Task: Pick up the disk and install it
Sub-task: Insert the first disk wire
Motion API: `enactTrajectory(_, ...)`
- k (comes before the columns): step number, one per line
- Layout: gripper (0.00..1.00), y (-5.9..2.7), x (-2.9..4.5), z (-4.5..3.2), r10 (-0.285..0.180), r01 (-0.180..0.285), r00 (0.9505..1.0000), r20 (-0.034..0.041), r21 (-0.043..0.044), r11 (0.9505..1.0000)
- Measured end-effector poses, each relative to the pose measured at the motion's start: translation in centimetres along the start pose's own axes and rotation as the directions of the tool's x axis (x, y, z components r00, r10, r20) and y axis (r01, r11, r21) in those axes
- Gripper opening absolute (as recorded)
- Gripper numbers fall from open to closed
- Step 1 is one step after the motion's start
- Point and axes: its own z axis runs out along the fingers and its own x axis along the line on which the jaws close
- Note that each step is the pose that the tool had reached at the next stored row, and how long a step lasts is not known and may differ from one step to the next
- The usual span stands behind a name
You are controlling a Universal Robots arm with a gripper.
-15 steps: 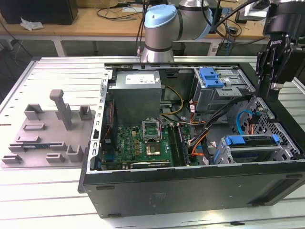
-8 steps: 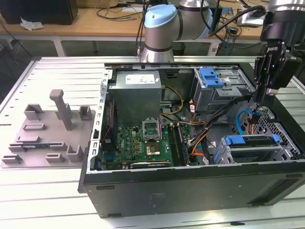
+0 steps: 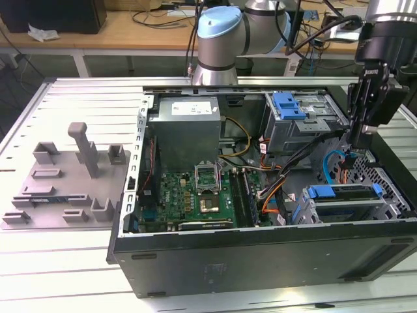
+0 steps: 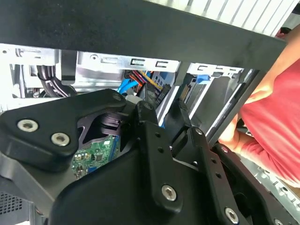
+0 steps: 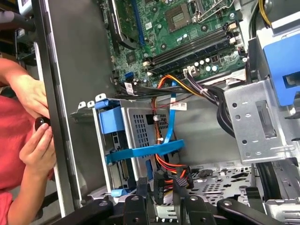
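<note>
Gripper (image 3: 357,149) up at the right edge of the exterior view, hanging over the far right corner of the open computer case (image 3: 260,261). And there's the disk (image 3: 344,193), lower right of that frame, lying in the drive cage with its blue carrier rail showing on top. By the look of it, it's seated in the bay, not waiting to be picked up

The line that matters: the disk lies below the gripper and a touch toward the frame's left, apart from it. Its long axis runs across the picture, parallel to the case's near wall

In the first wrist view the gripper (image 5: 161,183) sits at bottom centre. The disk's (image 5: 111,119) blue carrier end is up and to the left, at middle left of the frame, tucked into the perforated drive cage (image 5: 140,124). A blue data cable (image 5: 145,151) loops across the cage between the two

The jaws are narrowly parted, just a slim gap, and there's no disk in them. A black cable connector (image 5: 158,174) trailing red and orange wires stands right in line with that gap; I can't tell whether it's touched. The second wrist view agrees, gripper (image 4: 162,110) with daylight between the tips

A person's hands (image 5: 37,122) at the left edge of the first wrist view, outside the case wall, well clear of the gripper
</note>
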Motion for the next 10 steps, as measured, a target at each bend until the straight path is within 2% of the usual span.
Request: enactTrajectory(10,0.35,-0.11,-0.01,0.45,0.001,-0.001,1.0000,0.0023,-0.0024,1.0000)
